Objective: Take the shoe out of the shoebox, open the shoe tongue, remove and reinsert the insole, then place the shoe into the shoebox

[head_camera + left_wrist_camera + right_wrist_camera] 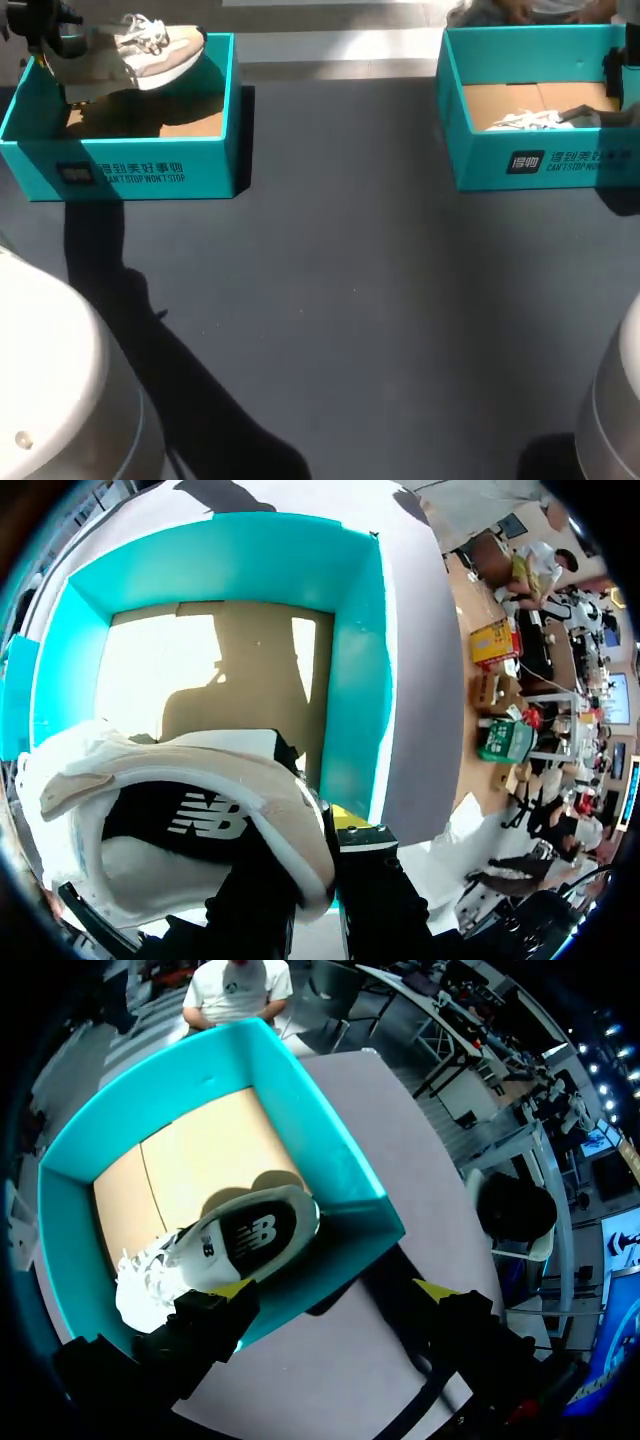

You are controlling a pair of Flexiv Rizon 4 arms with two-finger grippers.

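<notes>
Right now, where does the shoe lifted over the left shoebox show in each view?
Head view: shoe at the far left, raised over the left shoebox.
Left wrist view: shoe close up, above the left shoebox floor.
Right wrist view: not in it; that one is the other shoe in the right shoebox.
Shared landmark: the left shoebox's teal walls, head and left wrist.

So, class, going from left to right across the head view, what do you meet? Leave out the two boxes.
Left gripper → lifted shoe → bare table → second shoe
</notes>
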